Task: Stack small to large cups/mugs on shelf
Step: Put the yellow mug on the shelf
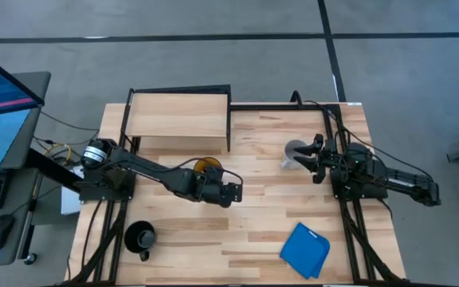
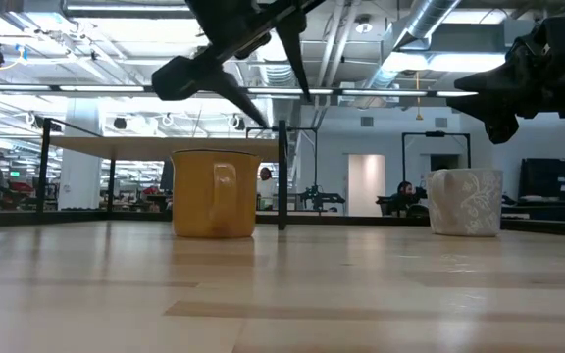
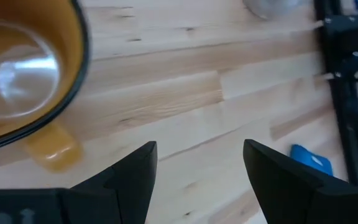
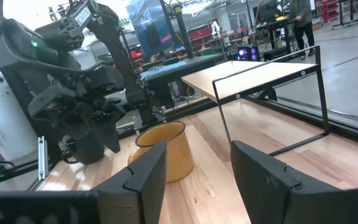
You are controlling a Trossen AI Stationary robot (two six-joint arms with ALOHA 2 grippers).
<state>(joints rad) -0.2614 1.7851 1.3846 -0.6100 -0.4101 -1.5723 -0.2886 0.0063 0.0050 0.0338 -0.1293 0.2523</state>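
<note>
Mugs: three on table (image 1: 253, 231), shelf (image 1: 178, 116) bare.

A yellow-orange mug (image 1: 207, 166), a pale grey-white mug (image 2: 465, 202) with a leafy pattern, a glossy black mug (image 1: 140, 237), a blue cloth (image 1: 305, 250).

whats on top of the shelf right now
Nothing shows on the shelf: its light-wood top is bare. The yellow mug, grey-white mug and black mug all stand on the table.
</note>
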